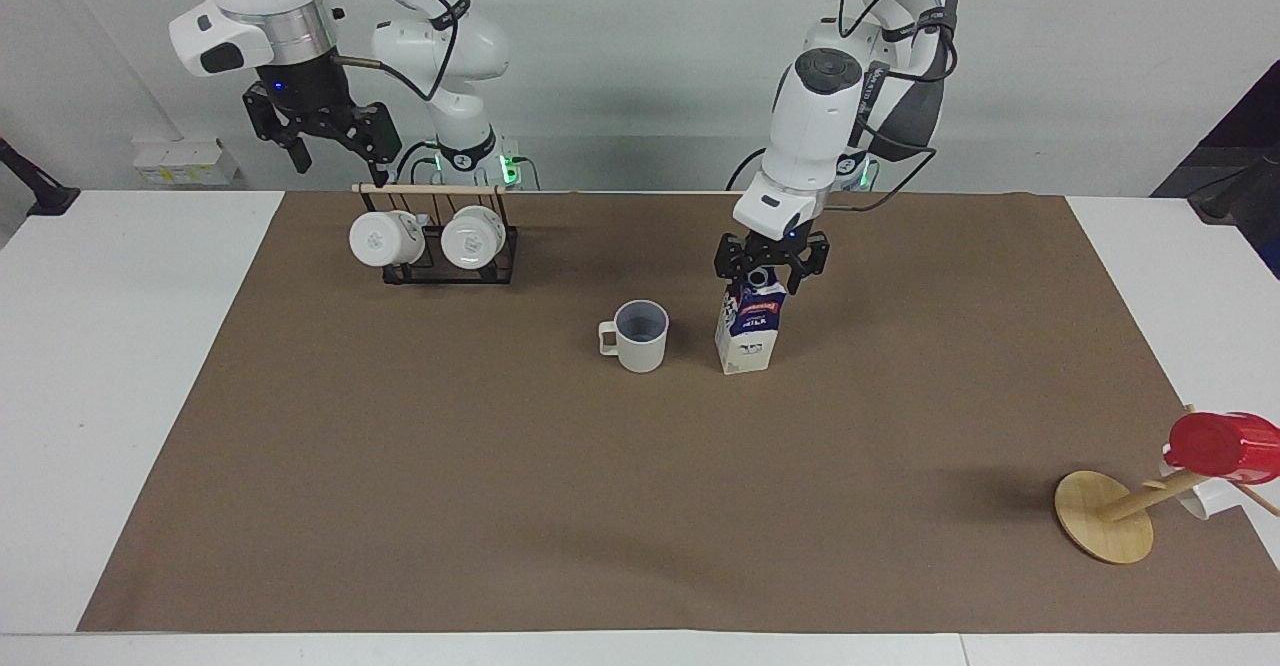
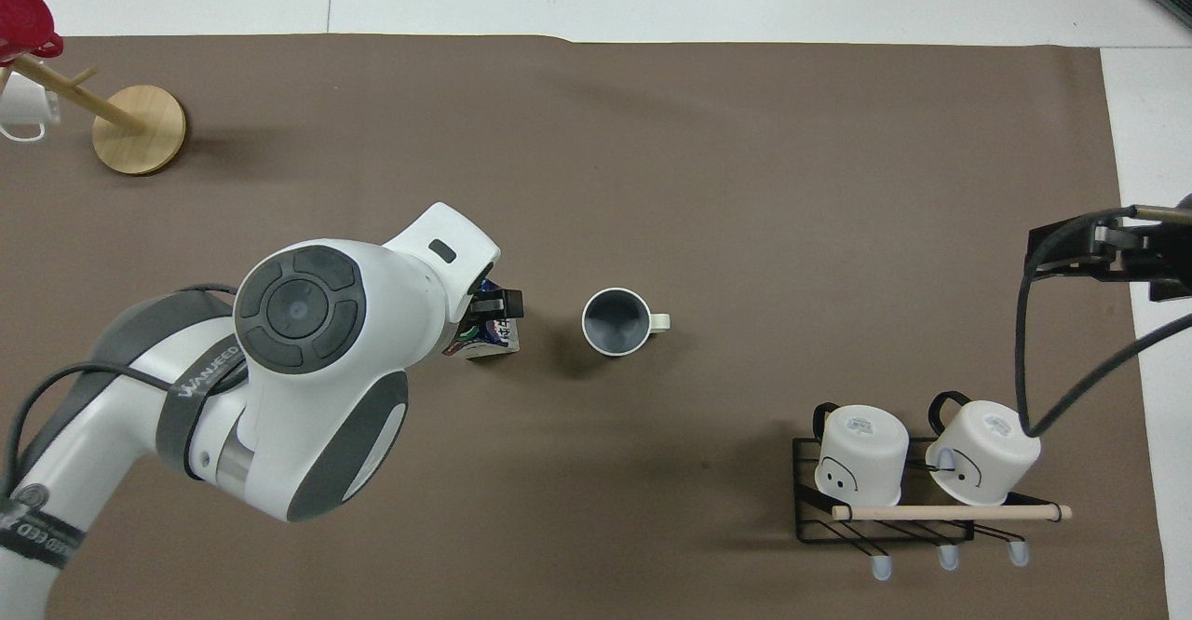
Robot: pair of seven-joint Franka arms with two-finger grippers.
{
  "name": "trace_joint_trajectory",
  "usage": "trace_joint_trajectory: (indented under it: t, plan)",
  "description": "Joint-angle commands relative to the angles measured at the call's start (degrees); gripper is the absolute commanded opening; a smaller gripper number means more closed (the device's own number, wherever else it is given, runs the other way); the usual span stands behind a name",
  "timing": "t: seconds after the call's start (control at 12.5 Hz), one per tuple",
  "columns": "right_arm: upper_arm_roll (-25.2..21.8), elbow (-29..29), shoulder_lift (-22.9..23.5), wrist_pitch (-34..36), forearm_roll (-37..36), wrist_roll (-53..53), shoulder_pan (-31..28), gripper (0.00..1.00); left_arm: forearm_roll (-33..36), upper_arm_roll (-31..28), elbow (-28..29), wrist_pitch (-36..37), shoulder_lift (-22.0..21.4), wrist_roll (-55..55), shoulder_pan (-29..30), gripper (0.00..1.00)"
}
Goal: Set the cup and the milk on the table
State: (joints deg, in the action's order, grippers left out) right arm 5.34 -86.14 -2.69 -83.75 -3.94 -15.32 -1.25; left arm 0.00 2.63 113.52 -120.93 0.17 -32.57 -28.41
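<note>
Two items down on bench (image 1: 150, 346) | milk (image 1: 748, 331) upright beside cup (image 1: 638, 336) | left gripper (image 1: 768, 276) over carton top, fingers spread | lift straight up, avoid tipping | right gripper (image 1: 320, 136) waiting over mug rack (image 1: 440, 241), fingers spread

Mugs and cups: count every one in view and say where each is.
5, maybe more hidden. The cup stands beside the milk. Two white mugs rest on the black rack. A red cup and a partly hidden white mug hang on the wooden stand.
</note>
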Motion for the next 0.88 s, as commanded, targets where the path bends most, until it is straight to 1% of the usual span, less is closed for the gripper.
trace_joint_trajectory:
  t: [0.0,0.16,0.24,0.32,0.72,0.8]
  plan:
    - [0.11,0.71,0.23,0.61,1.04,1.52,-0.77,1.00,1.41,-1.49,-7.32,11.73,-1.75,-0.04,-0.42,1.00]
    - [0.11,0.71,0.23,0.61,1.04,1.52,-0.77,1.00,1.32,-1.58,-10.50,16.67,-2.62,3.98,2.11,1.00]
    - [0.11,0.71,0.23,0.61,1.04,1.52,-0.77,1.00,1.14,-1.66,-10.60,18.00,-3.59,6.79,3.35,1.00]
    - [0.11,0.71,0.23,0.61,1.04,1.52,-0.77,1.00,0.97,-1.67,-10.60,18.80,-4.73,9.95,5.80,1.00]
    - [0.20,0.71,0.23,0.52,1.04,1.70,-0.77,1.00,0.00,-1.84,-10.60,24.24,-6.41,27.96,17.84,1.00]
    - [0.20,0.71,0.23,0.43,1.13,1.70,-0.77,1.00,-0.26,-1.84,-10.60,24.86,-7.10,30.17,19.86,1.00]
